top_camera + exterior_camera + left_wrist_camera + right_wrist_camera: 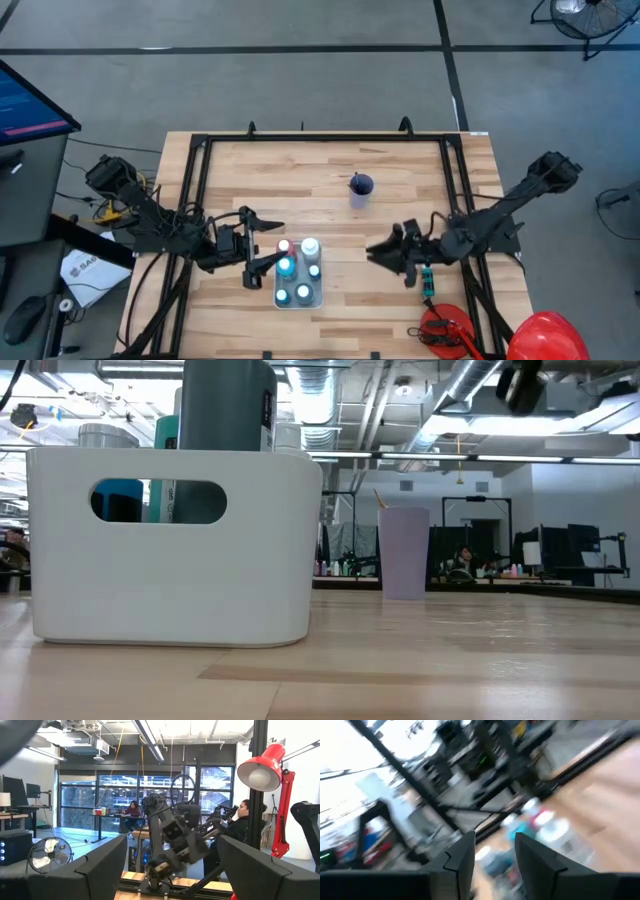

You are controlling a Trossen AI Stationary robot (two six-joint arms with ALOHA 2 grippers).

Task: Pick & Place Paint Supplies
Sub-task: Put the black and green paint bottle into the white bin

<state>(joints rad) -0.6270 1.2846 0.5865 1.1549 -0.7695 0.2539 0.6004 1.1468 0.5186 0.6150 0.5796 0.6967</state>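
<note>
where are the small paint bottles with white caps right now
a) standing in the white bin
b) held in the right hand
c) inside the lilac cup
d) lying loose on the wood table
a: in the high view the small white-capped paint bottles stand together inside the white rectangular bin, between the two hands, while the lilac cup stands apart, farther back.

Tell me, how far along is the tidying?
Done: several paint bottles stand in the white bin. In hand: nothing visibly; the left end effector waits open beside the bin, the right end effector faces it. Left: a brush in the purple cup.
</note>
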